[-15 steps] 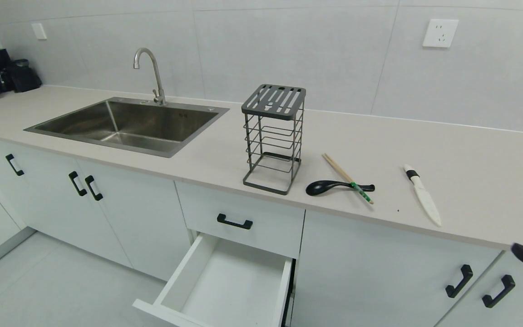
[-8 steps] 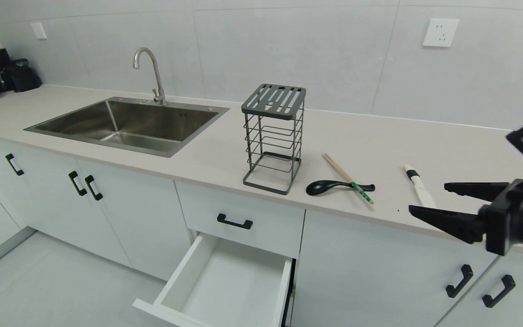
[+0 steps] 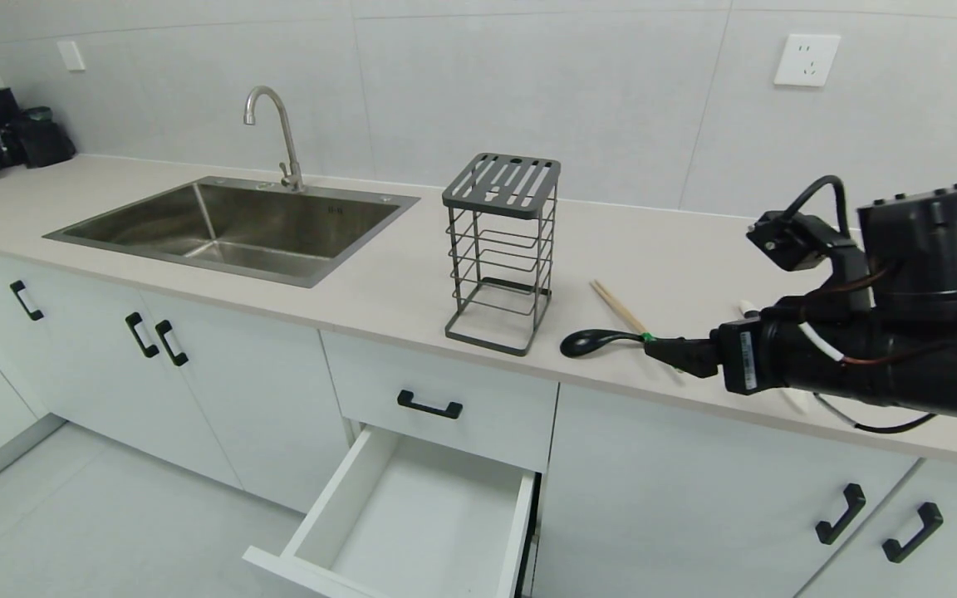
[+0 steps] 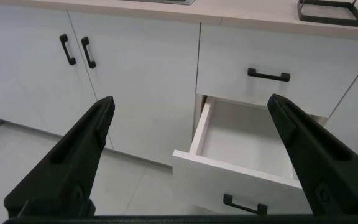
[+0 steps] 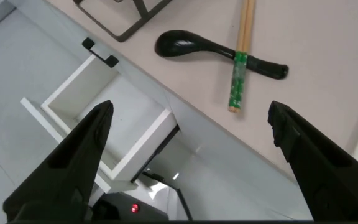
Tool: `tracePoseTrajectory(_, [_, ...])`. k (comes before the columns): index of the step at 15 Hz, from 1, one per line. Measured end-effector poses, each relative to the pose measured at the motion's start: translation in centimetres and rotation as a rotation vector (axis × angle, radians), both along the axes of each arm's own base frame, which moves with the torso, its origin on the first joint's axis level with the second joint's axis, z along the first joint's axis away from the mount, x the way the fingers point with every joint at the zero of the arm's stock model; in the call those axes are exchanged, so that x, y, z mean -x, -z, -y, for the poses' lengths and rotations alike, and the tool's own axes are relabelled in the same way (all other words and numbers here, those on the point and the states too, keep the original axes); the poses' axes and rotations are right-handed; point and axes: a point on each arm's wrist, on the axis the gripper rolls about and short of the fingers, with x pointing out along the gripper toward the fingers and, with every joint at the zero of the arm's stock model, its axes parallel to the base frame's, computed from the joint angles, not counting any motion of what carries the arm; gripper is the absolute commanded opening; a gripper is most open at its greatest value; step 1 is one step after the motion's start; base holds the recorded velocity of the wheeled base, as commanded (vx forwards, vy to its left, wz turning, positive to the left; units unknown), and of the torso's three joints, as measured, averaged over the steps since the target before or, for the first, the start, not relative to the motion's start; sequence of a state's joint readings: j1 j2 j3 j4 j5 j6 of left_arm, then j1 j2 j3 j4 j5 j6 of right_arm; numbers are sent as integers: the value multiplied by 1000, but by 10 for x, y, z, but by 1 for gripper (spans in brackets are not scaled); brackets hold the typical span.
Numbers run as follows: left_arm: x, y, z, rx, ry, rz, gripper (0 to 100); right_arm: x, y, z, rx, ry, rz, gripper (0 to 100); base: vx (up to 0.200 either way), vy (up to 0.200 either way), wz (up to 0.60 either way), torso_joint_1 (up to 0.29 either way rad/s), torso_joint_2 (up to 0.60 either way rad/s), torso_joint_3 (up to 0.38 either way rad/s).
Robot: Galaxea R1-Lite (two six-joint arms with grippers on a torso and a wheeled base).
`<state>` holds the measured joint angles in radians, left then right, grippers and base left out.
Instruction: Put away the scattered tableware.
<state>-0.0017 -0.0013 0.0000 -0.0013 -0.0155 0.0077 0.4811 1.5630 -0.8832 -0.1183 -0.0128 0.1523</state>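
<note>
pale stone countertop (image 3: 412, 274): all tableware on it, nothing stowed yet | white pull-out drawer (image 3: 420, 523): open | right gripper (image 5: 189, 109): spread, holding nothing, over black plastic spoon (image 3: 591, 340) crossed by green-banded wooden chopsticks (image 3: 615, 306) | left gripper (image 4: 191, 102): spread, facing drawer | white black-banded knife (image 3: 746, 308): behind right arm

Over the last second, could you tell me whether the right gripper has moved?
Yes. The right gripper has swung left toward the rack, now by the spoon's handle.
</note>
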Motion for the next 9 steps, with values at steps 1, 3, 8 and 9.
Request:
tracePoseTrajectory(1, [0,0,0,0,0,0,100,-5,5,-7,8,11,-17,100,0,0,0,0,0,0])
tracePoseTrajectory(3, [0,0,0,0,0,0,100,-14,18,-13,43,45,-49,100,0,0,0,0,0,0])
tracePoseTrajectory(8, [0,0,0,0,0,0,100,-37,41,-2,96,130,-108,100,0,0,0,0,0,0])
tracePoseTrajectory(9, [0,0,0,0,0,0,100,-39,44,-2,101,131,-116,100,0,0,0,0,0,0])
